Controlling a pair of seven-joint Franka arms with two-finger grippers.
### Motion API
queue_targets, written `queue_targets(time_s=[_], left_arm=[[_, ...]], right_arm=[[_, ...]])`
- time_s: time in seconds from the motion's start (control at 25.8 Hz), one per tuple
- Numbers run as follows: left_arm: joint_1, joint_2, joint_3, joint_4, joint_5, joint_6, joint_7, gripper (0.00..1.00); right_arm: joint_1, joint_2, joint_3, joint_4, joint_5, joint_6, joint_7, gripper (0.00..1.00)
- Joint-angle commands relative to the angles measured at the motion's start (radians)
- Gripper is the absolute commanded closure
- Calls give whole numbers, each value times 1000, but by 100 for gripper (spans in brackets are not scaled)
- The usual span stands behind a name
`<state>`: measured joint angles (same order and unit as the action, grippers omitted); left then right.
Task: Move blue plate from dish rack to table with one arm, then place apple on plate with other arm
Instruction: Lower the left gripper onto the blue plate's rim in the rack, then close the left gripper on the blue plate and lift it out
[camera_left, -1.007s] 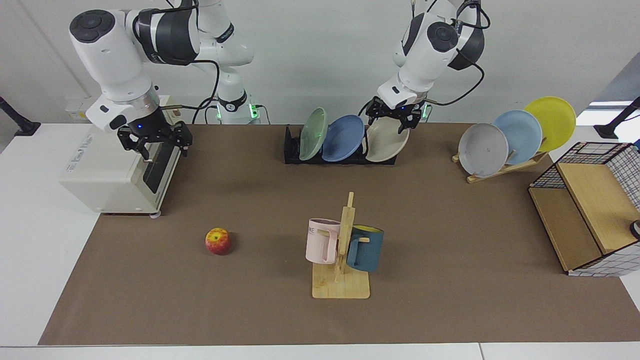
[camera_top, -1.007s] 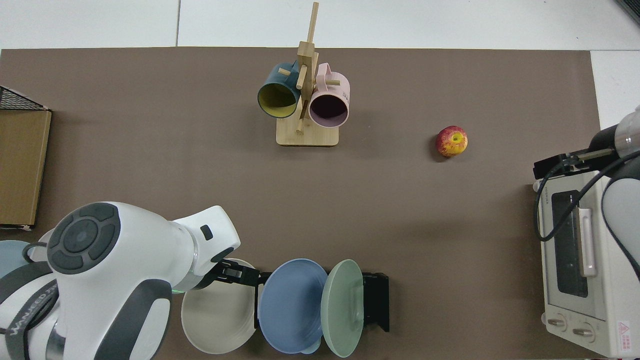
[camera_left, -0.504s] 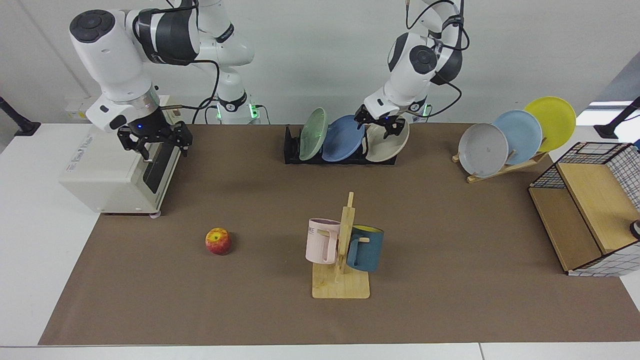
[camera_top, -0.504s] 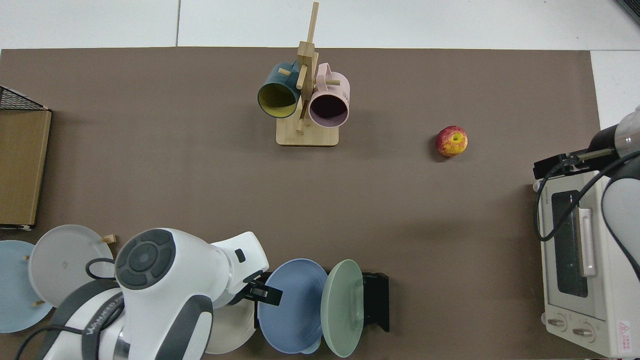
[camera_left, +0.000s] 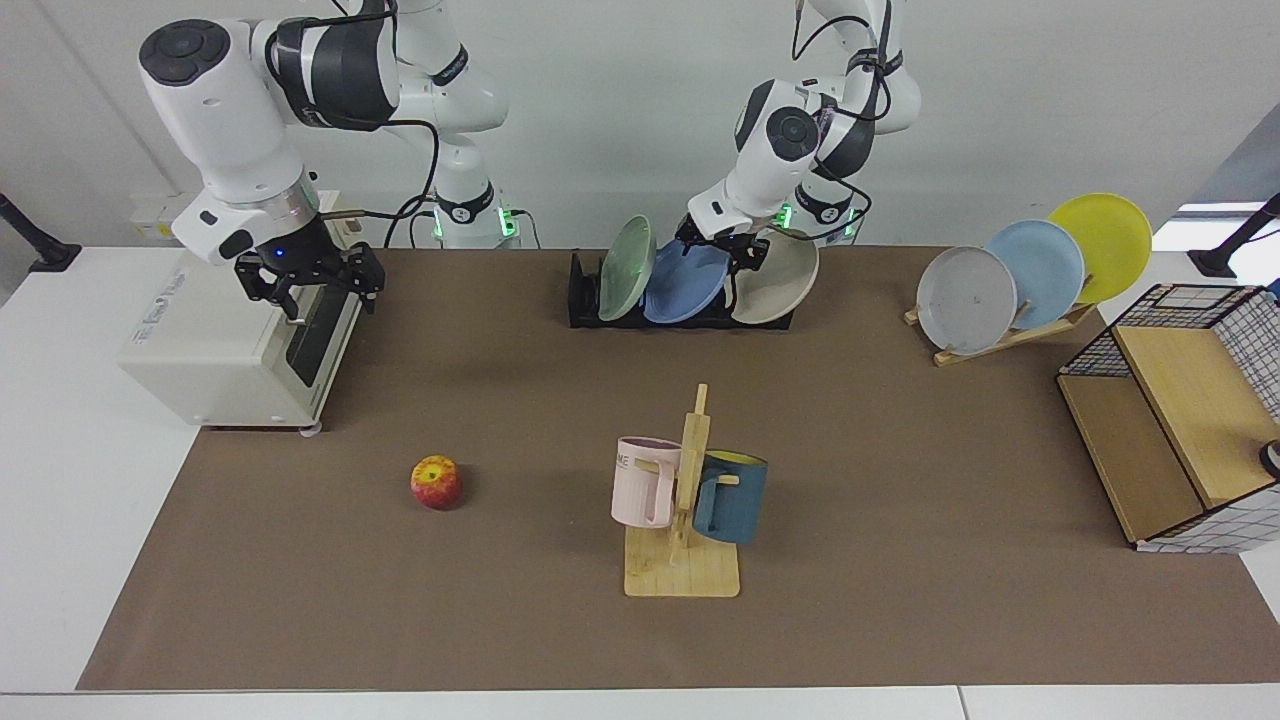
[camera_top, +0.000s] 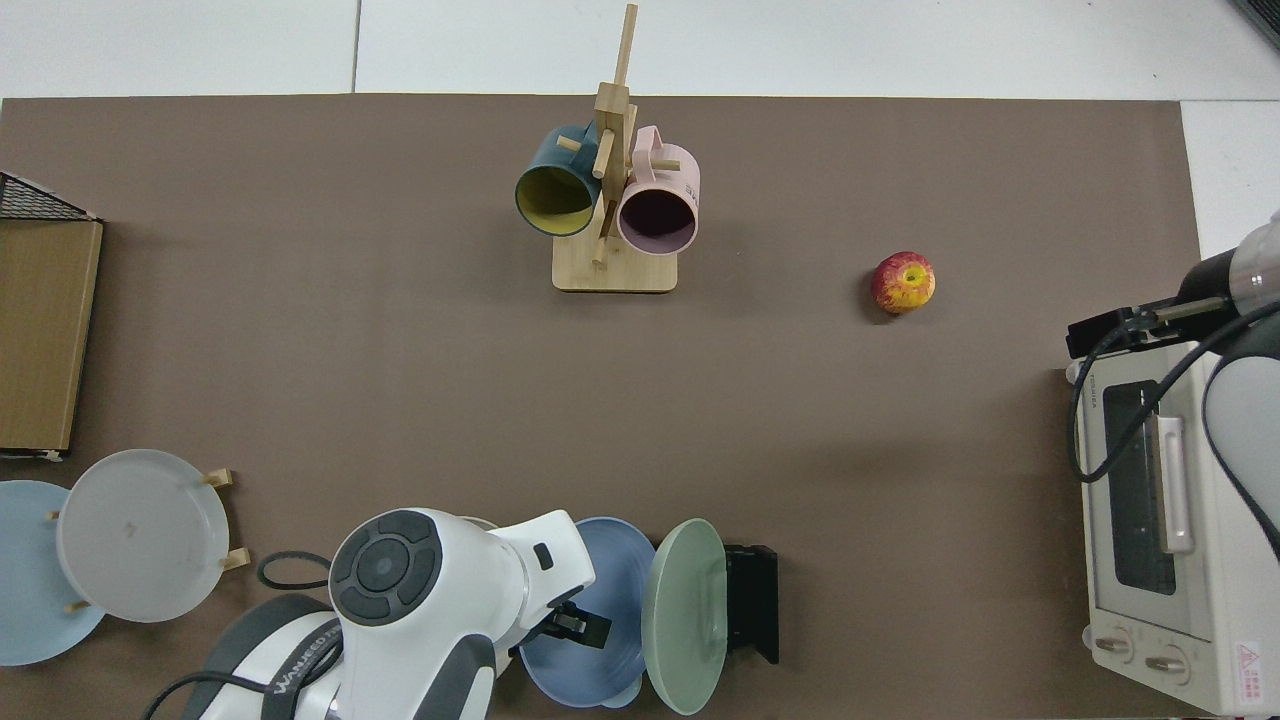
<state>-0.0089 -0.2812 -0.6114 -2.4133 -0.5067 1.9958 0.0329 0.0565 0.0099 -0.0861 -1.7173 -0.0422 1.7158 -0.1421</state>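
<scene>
While the right arm waits with its right tool (camera_left: 310, 285) hanging spread open over the toaster oven (camera_left: 235, 345), the left arm leans down from the back of the table (camera_left: 60, 470), elbow high and wrist angled toward the dish rack (camera_left: 585, 300). Its left tool (camera_left: 722, 252) sits at the upper rim of the blue plate (camera_left: 682, 285), which stands in the rack between the green plate (camera_left: 625, 268) and the beige plate (camera_left: 780, 285); whether its fingers are spread or pinching the rim I cannot tell. A second ago that tool was over the beige plate; it has since slid across to the blue one. The apple (camera_left: 436, 482) lies on the brown mat (camera_left: 900, 480), well apart from the rack and unmoved.
</scene>
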Motion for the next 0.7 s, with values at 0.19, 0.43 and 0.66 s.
queue_targets(time_s=[0.19, 0.43, 0.66], left_arm=[[3, -39, -21, -38, -24, 23, -4, 89], [7, -39, -16, -15, -10, -12, -19, 100], [53, -44, -8, 65, 103, -101, -13, 100]], right_arm=[[-7, -8, 8, -18, -16, 24, 16, 0], [-7, -8, 8, -18, -16, 24, 16, 0], [-7, -8, 9, -18, -16, 24, 16, 0]])
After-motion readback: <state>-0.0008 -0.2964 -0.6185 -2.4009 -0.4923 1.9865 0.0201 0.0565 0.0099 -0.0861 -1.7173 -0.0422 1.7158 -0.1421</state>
